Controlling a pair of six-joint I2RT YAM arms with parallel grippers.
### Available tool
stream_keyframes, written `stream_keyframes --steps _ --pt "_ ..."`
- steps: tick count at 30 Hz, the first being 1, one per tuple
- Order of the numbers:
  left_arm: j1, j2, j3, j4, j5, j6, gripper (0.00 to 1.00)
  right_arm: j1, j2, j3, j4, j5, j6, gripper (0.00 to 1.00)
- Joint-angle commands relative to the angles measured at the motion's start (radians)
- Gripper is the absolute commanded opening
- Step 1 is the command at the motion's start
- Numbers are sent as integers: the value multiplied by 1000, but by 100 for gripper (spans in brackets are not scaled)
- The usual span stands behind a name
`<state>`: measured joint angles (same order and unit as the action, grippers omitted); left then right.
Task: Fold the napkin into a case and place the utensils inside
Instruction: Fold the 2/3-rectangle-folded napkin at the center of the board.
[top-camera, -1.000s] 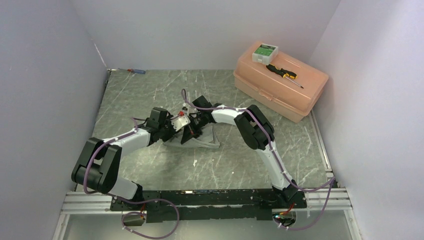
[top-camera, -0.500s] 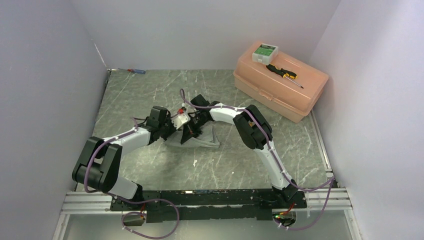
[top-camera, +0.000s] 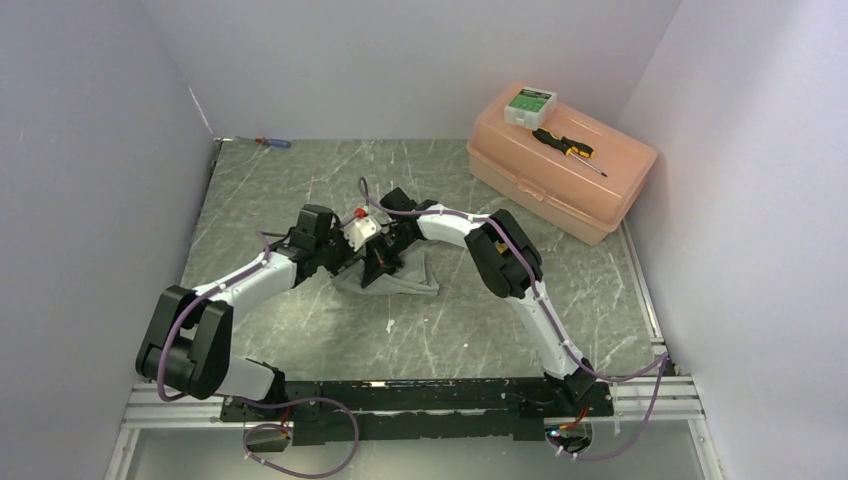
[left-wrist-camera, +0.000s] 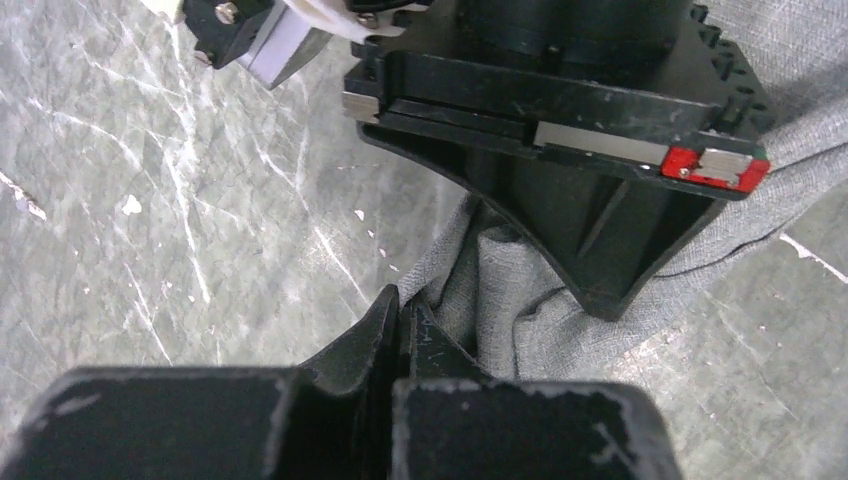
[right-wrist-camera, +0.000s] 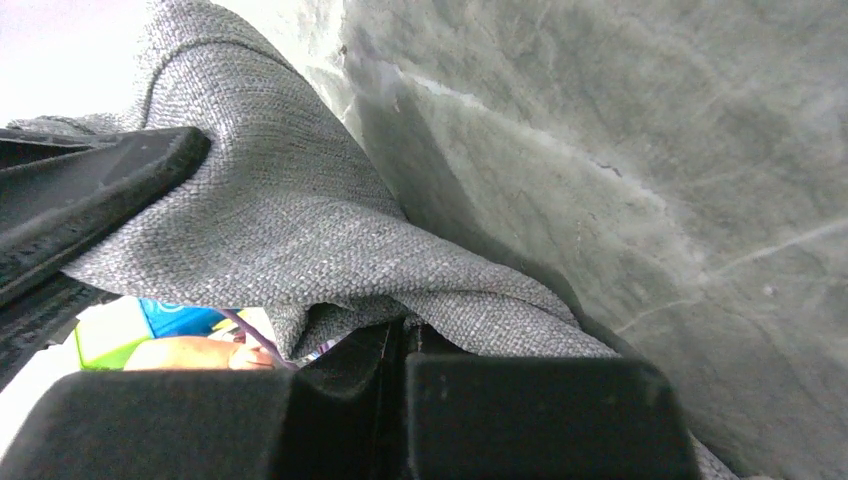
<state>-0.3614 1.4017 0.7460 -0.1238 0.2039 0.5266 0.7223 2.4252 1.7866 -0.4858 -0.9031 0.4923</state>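
Green marbled counter (top-camera: 300, 180), pale walls (top-camera: 100, 150) on three sides, and both arms reach in from the near edge to meet at the middle. Left arm first: elbow low at the near left, forearm running up and in. The left end effector (left-wrist-camera: 400, 305) is closed right down, fingers (left-wrist-camera: 375, 325) pressed together with no gap, and a puckered edge of the napkin (top-camera: 410, 275) runs into the tips, so it has the cloth pinched at its left side.

Just beside it sits the right end effector (right-wrist-camera: 402, 335), its arm coming over from the near right. It is also closed tight, and its wrist view shows grey weave caught between the tips, with a fold lifted and draped over the top. From the left wrist, that black body stands nose-down on the cloth, touching it.

The napkin itself lies bunched mid-counter, mostly to the right of the two tips, with creases pulling towards them. How many layers it has cannot be made out.

Further back on the right, a peach toolbox (top-camera: 560, 160) rests against the wall, lid down. A yellow screwdriver (top-camera: 568, 150) and a small green-and-white box (top-camera: 530, 102) lie on top. Far left corner: a red screwdriver (top-camera: 272, 142) lies flat on the counter, well apart from everything.
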Motion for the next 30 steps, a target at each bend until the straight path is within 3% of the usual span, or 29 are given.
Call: stream_keyframes --steps 1,8,19,24,28,30 --pt "-12 -50 -38 35 26 71 3 -1 29 57 -68 42 -32 0" --pt "-51 -73 -104 84 15 160 3 -10 -19 105 -62 50 3 0" --pt "-62 -91 -163 116 -3 202 3 -20 -107 7 216 -60 183 0" --pt "-72 -95 -188 143 10 249 3 -25 -59 55 182 -46 190 0" --pt "-71 -105 -182 146 7 261 3 -30 30 85 44 4 86 0" --pt "-72 -114 -167 128 7 259 5 -40 45 44 64 1 83 0"
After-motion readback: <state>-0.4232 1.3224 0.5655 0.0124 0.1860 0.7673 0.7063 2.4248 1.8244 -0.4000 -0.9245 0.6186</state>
